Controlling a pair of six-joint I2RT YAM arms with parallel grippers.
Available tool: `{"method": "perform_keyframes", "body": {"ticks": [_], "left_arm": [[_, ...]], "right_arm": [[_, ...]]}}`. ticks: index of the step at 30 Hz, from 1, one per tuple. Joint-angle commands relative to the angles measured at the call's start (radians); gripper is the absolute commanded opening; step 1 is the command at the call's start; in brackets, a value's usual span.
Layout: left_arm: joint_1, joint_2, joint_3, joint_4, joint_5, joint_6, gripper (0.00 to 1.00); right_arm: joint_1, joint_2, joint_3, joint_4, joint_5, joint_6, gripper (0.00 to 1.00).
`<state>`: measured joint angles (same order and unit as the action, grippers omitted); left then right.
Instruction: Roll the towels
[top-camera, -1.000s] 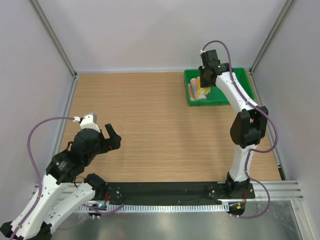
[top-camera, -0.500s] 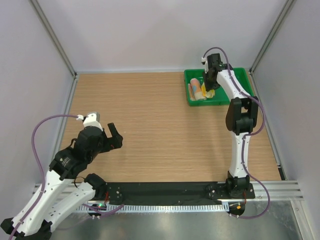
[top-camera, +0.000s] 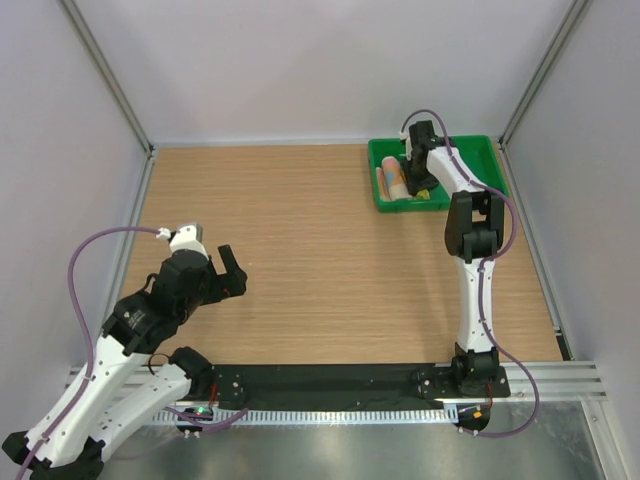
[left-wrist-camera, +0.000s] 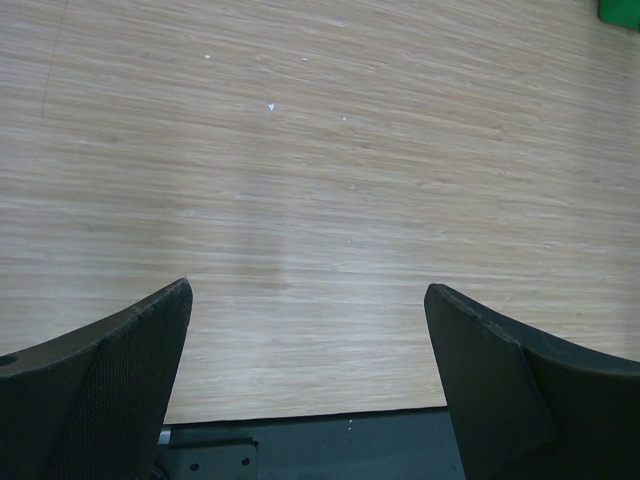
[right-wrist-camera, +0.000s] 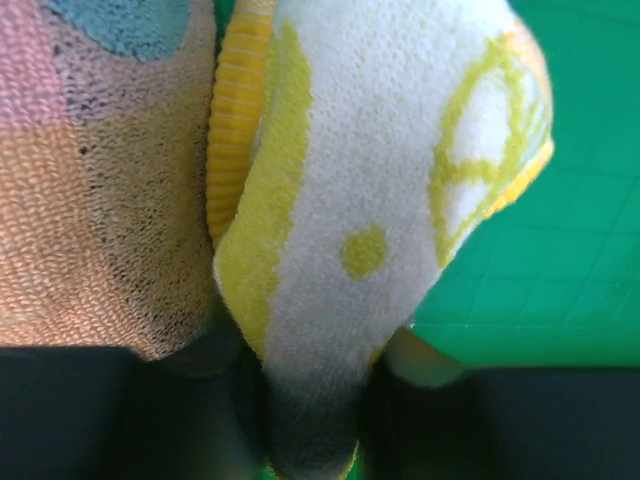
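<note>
The left gripper (top-camera: 228, 272) is held over the wooden table (top-camera: 300, 220) near the left front. Its jaws are spread wide, and nothing is seen between them in the left wrist view (left-wrist-camera: 308, 290).

At the far right corner a green tray (top-camera: 480, 148) is set on the table. Three towels are found in it. The pink and blue towel (top-camera: 392, 180) is laid as a short roll on the left side of the tray. The yellow towel (top-camera: 424, 190) is just beside it, touching it.

The right gripper (top-camera: 412, 176) is lowered into the tray. In the right wrist view the yellow towel (right-wrist-camera: 350, 200) is pinched at its end between the dark fingers (right-wrist-camera: 310, 425). These are blurred and cut off at the bottom. The pink and blue towel (right-wrist-camera: 100, 200) is pressed against the yellow one. Most of the yellow towel is hidden from above by the arm.
</note>
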<state>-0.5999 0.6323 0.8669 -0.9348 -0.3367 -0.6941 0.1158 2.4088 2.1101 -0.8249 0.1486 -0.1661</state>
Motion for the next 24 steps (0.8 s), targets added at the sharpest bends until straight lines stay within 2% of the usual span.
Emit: {"method": "perform_keyframes", "body": {"ticks": [1, 2, 6, 13, 24], "left_arm": [[0.0, 0.0, 0.0, 0.022, -0.007, 0.019, 0.99], [0.0, 0.0, -0.002, 0.024, -0.007, 0.019, 0.99], [0.0, -0.002, 0.0, 0.022, -0.007, 0.018, 1.0], [0.0, -0.009, -0.002, 0.024, -0.012, 0.016, 1.0], [-0.001, -0.013, -0.002, 0.025, -0.007, 0.015, 1.0]], "right_arm": [[-0.002, -0.011, 0.008, 0.006, 0.032, -0.003, 0.43], [-0.004, -0.014, 0.007, 0.006, 0.035, -0.001, 0.55], [-0.004, -0.037, 0.017, -0.002, 0.061, -0.001, 0.71], [-0.002, -0.088, 0.048, -0.034, 0.051, 0.013, 0.83], [-0.001, -0.158, 0.108, -0.079, 0.031, 0.033, 0.96]]}}
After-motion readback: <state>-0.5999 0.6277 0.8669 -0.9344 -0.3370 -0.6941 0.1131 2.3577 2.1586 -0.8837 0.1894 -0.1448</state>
